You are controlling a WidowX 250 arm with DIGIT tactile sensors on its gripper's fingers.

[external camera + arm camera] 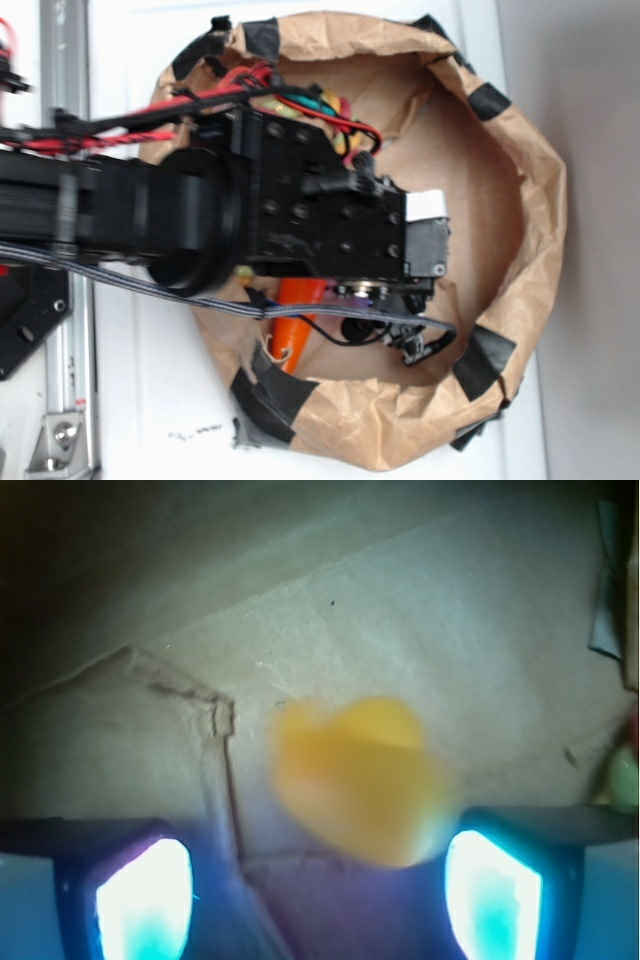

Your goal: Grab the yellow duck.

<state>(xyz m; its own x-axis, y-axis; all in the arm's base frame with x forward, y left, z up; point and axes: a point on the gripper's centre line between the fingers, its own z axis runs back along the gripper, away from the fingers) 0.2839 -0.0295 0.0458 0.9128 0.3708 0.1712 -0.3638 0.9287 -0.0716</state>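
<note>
Paper-walled bin point(530, 200): holds everything I see. Arm: over it, above the carrot point(290, 335). Gripper point(318, 880): fingers point(145, 895) spread, empty. Yellow duck point(360, 780): blurred, between them, nearer the right. Step: release. Next, I judge: move off, fingers open.

Crumpled matt brown paper for the bag point(540, 200), rim patched with black tape point(487, 100). Creased, dull cardboard point(420, 610) on the floor inside. Smooth, rubbery-looking yellow duck point(360, 780), blurred. Matt black plastic on the arm point(200, 215); glowing translucent pads point(492, 895) on the gripper point(318, 895).
</note>
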